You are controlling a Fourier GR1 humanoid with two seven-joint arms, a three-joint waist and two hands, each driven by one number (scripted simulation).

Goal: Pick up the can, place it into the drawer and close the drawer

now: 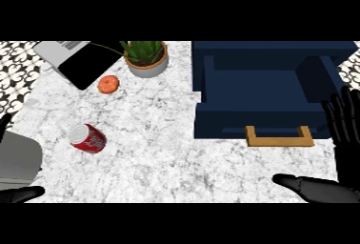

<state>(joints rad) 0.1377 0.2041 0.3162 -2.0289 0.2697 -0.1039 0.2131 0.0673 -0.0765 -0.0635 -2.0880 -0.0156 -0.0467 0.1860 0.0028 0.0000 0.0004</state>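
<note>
Can is seen standing upright, nearest the left robot hand. Nothing is held; the right robot hand's fingers are straight, the left's cannot be told.

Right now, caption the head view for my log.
Can stands upright on the counter, left of the open drawer; right robot hand open, nothing held.

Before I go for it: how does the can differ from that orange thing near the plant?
The can is red with a pale top, cylindrical and standing upright; the orange fruit is round, plain orange and smaller. The can stands nearer the robot; the fruit sits farther back by the potted plant. Both rest on the marble counter, untouched.
</note>
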